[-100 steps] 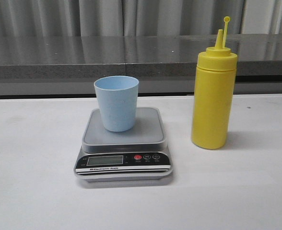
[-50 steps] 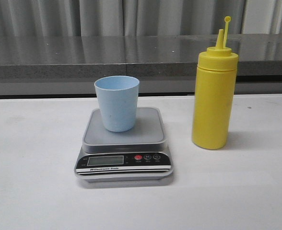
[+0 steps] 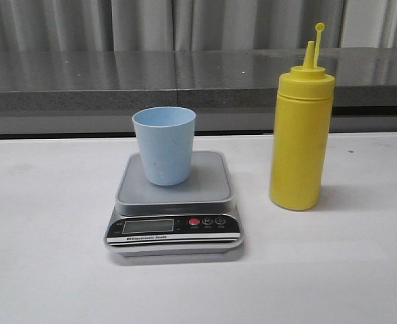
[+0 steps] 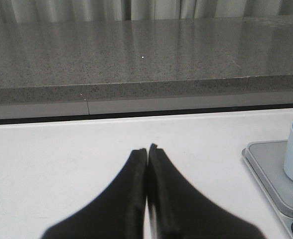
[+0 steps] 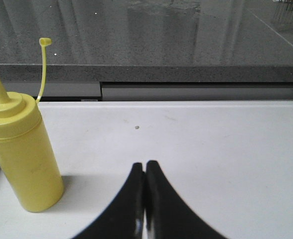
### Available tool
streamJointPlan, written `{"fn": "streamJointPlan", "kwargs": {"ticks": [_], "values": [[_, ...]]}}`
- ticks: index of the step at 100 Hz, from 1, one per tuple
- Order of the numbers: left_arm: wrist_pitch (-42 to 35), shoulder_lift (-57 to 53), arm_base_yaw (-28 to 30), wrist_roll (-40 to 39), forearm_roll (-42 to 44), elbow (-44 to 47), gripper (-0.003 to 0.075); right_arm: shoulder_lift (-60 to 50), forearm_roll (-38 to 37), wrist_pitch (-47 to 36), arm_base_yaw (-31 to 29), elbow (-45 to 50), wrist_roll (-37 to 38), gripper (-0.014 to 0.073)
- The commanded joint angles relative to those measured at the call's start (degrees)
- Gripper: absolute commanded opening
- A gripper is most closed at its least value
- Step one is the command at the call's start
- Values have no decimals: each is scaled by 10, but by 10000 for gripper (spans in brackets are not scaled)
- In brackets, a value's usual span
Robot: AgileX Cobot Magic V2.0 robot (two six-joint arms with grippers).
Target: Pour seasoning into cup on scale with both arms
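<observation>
1. Quick layout: the blue cup (image 3: 164, 145) stands upright on the scale (image 3: 174, 202), toward the back-left of the platform. The yellow bottle (image 3: 300, 131) stands upright on the white table (image 3: 43, 270), off to the right of the scale and clear of it. Its cap (image 3: 319, 28) is off the nozzle, dangling up on its tether.

2. Neither arm shows in the front view. The wrist cameras show the left gripper (image 4: 147, 149) and the right gripper (image 5: 145, 165) both pinched closed with nothing between the fingers, each hovering over bare table.

3. What could go sideways, in my opinion:
- The bottle is tall and narrow, so a closed or barely opened gripper bumping it on approach could tip it. The nozzle is uncapped, so a tip means a spill.
- The cup looks light and sits off-centre. If the left gripper nudges it, it could slide off the platform or topple.
- Squeezing too hard, or tilting before the nozzle is over the rim, could put seasoning on the scale and its display.

4. Versus the earlier frames: basically nothing. Cup, scale and bottle sit in the same spots, and still no arm in the front view.
</observation>
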Motion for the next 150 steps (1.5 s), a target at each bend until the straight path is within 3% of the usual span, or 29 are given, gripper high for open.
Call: {"fn": "streamJointPlan", "kwargs": {"ticks": [1,19,47,79,86,93,110,116,150], "values": [[-51,4,1,0,-6,-14,-18,35,1,-84,-2,-23,2,-120],[-51,4,1,0,-6,-14,-18,94,1,-141,20,-23,2,-120],[-51,4,1,0,-6,-14,-18,186,-35,-165,117,-22,1,-120],[-51,4,1,0,-6,-14,-18,309,-37,-302,164,-22,1,-106],[-51,4,1,0,-6,-14,-18,333,-37,-312,164,-22,2,-50],[-51,4,1,0,-6,-14,-18,354,-37,-319,164,-22,2,62],[-51,4,1,0,-6,-14,-18,391,-37,-347,164,-22,2,503],[-51,4,1,0,-6,-14,-18,400,-37,-360,164,-22,2,619],[-51,4,1,0,-6,-14,-18,467,-45,-487,164,-22,2,588]]}}
